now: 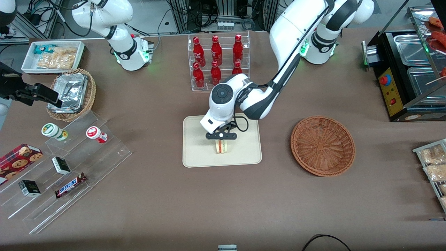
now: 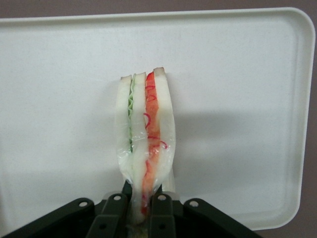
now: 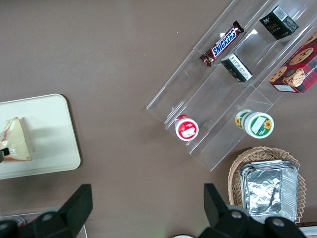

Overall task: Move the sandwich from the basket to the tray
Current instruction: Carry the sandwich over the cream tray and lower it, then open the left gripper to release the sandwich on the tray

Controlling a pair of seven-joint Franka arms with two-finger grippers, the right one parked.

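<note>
The gripper (image 1: 221,141) is closed on the sandwich (image 1: 222,147), holding it over the tray (image 1: 198,153). The basket (image 1: 323,145) sits beside the tray, toward the working arm's end of the tabletop (image 1: 223,202).

The gripper (image 2: 141,210) hides the sandwich's (image 2: 146,134) held corner; the frame edge crops the gripper.

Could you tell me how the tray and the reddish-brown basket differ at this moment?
The tray is flat, cream and rectangular; the basket is round, woven and reddish-brown. The tray has the sandwich on or just over it, pinched in the gripper; the basket holds nothing. The basket lies toward the working arm's end of the table. Both rest on the brown table.
</note>
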